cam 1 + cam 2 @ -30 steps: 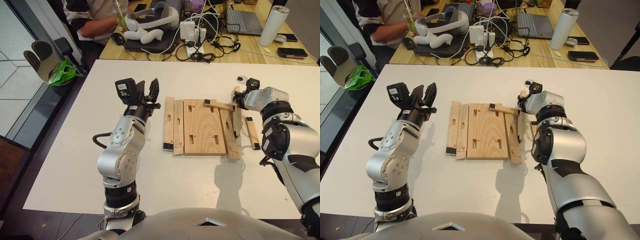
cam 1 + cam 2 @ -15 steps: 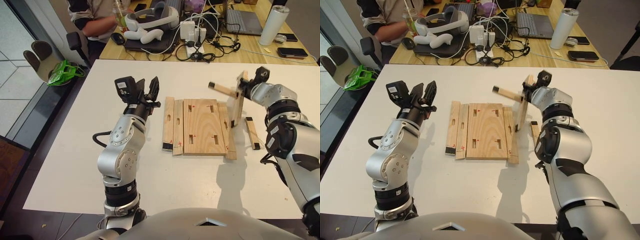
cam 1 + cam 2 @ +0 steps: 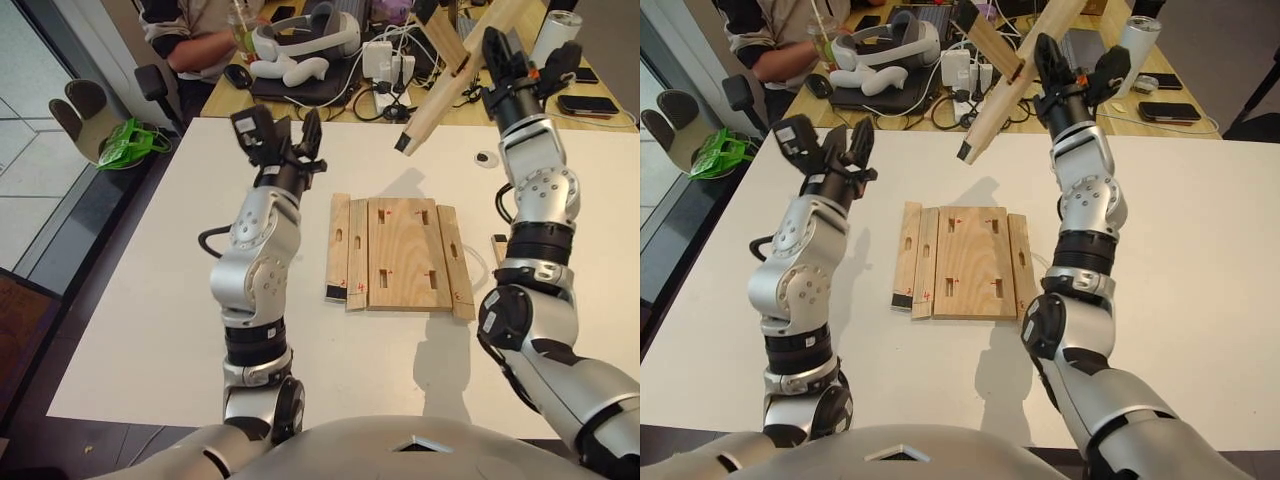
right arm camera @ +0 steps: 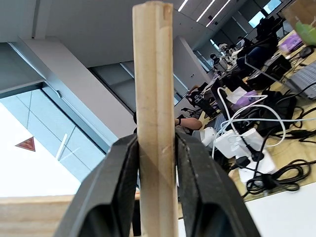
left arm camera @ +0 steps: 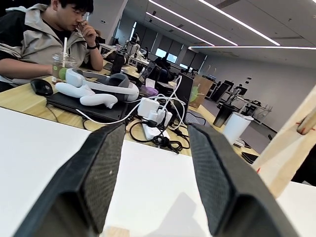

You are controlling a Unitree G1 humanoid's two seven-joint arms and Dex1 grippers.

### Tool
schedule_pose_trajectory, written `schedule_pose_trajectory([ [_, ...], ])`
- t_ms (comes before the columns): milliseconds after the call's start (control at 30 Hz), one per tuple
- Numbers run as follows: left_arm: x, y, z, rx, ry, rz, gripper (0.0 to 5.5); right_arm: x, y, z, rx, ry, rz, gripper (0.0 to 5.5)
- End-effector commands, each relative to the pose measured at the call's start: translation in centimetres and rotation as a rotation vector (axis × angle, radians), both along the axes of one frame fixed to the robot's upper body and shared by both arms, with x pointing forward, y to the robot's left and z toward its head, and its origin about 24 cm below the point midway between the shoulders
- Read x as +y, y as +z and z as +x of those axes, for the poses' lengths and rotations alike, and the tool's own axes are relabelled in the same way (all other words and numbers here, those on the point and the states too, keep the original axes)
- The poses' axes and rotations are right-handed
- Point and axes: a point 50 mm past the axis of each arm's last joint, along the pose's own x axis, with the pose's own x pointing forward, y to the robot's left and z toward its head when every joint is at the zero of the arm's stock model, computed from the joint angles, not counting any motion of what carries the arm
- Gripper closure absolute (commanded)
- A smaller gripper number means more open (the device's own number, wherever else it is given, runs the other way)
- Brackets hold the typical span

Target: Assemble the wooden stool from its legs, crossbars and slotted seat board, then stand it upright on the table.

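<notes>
Stool is in pieces, nothing joined on the table (image 3: 150, 300).

- Right gripper (image 4: 157, 140): fingers (image 4: 116, 187) clamped hard on the thin edge of a long leg (image 3: 440, 100), one pad on each face. It is held high, above the far edge of the table.
- From the fingers the leg slopes down toward the left gripper's side. Its lower end hangs in the air, touching nothing.
- A crossbar (image 3: 440, 38) is fixed across that leg, just down from the fingers.
- Left gripper (image 5: 157, 143): fingers (image 5: 94, 182) spread wide with nothing between them, pointing up and away, raised off the table.
- Seat board (image 3: 405, 255) lies flat with its slots facing up. It sits well below both pairs of fingers, roughly between them and nearer the robot.
- Outer slat (image 3: 338, 240) and inner slat (image 3: 357, 250) lie side by side against the board edge nearest the left fingers.
- Third slat (image 3: 452, 262) lies against the opposite board edge, under the right fingers' side.
- Short piece (image 3: 497, 245) lies just beyond the third slat, mostly hidden by the right arm. It is probably another crossbar, but I can't confirm.
</notes>
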Motion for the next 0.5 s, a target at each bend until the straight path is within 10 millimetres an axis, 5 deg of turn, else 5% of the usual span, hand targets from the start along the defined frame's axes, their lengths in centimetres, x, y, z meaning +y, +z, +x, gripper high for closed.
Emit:
schedule_pose_trajectory([
  [33, -4.2, 1.6, 0.0, 0.0, -0.26, 0.043, 3.19, 2.4, 1.3, -1.2, -0.089, 0.105, 0.024, 4.49],
  [200, -5.3, 0.1, -1.2, 0.06, -0.384, 0.267, 3.19, 3.9, 1.5, -2.4, -0.104, 0.184, 0.03, 4.49],
  [500, -3.5, -0.7, -0.4, 0.063, -0.239, 0.478, 3.19, 4.2, 2.0, -4.7, -0.111, 0.235, 0.009, 4.49],
])
